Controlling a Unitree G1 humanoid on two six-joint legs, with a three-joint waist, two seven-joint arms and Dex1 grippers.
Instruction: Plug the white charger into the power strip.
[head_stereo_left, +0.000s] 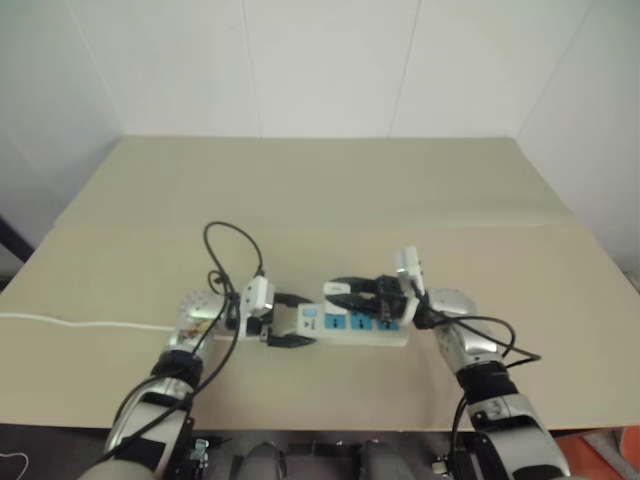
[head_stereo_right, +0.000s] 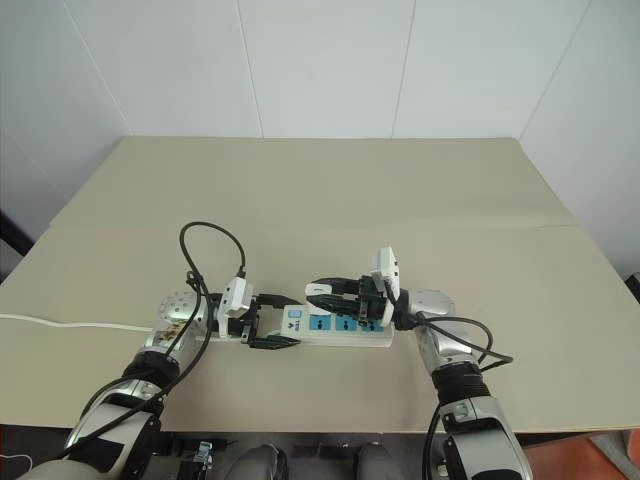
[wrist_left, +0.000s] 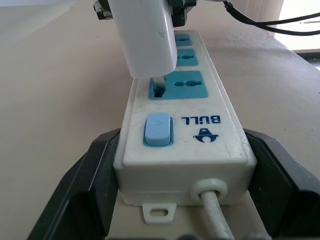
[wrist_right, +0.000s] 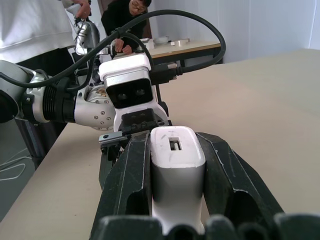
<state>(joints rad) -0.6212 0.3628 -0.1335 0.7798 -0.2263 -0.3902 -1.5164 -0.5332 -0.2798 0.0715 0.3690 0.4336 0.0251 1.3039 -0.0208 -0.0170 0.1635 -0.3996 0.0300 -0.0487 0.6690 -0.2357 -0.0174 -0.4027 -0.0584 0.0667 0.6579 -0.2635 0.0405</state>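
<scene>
The power strip (head_stereo_left: 357, 326) lies flat on the tan table (head_stereo_left: 320, 190), its blue switch (wrist_left: 158, 130) toward my left arm. My left gripper (head_stereo_left: 290, 320) straddles that switch end, with a black finger (wrist_left: 92, 175) pressed against each long side. My right gripper (head_stereo_left: 338, 292) reaches in from the other side and is shut on the white charger (wrist_right: 176, 160). The charger (wrist_left: 147, 35) hangs upright over the blue socket (wrist_left: 177, 85) nearest the switch, its lower end right at the socket face. I cannot see its prongs.
The strip's thin white cord (head_stereo_left: 60, 322) runs off the table's left edge. Black cables (head_stereo_left: 235, 245) loop above my left wrist. In the right wrist view, people (wrist_right: 30, 25) stand by a desk (wrist_right: 185, 47) beyond the table's edge.
</scene>
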